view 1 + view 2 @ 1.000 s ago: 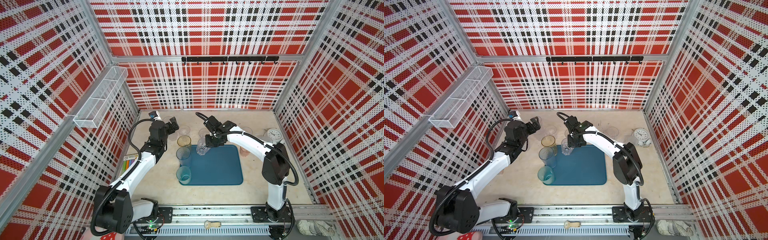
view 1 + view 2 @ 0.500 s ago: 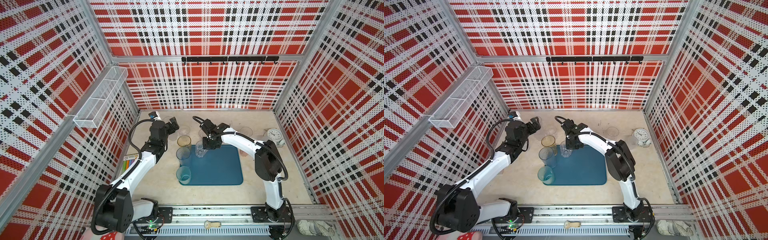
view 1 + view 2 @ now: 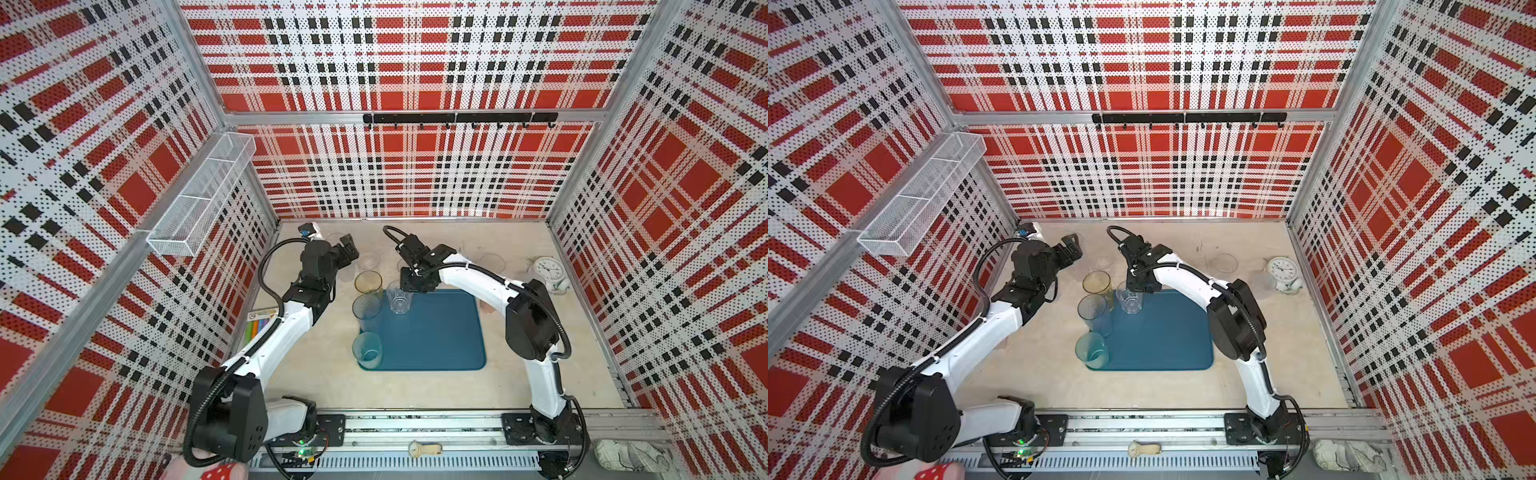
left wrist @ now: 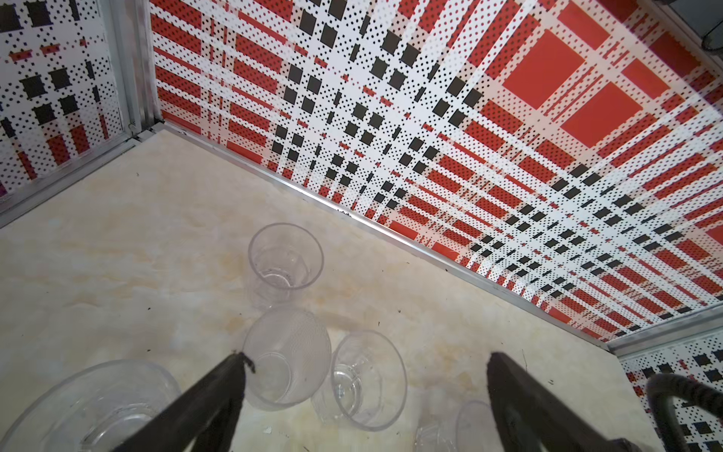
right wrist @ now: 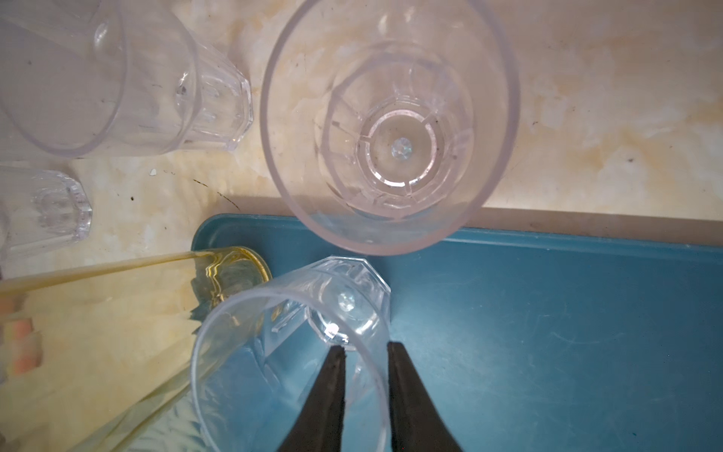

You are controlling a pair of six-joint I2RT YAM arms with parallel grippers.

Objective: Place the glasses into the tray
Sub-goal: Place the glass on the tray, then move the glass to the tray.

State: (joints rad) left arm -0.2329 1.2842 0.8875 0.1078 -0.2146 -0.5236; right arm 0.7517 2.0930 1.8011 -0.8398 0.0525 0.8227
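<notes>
The right gripper points down at the clear faceted glass. Its jaws are a narrow way apart, with the glass wall running between them. Whether either finger touches that wall I cannot tell. The glass stands upright inside the tray, close to a corner and just short of the rim.

Right beside it on one side of the gripper is the tall amber glass, its base at the tray corner. Just beyond the fingertips, outside the rim on the worktop, stands a wider clear glass. On the gripper's other side a broad stretch of tray floor runs open. In a top view the grey-blue glass and the teal glass line the same rim as the amber one.

The left gripper hangs with its jaws wide apart above a cluster of clear glasses. The plaid wall is close beyond them.
</notes>
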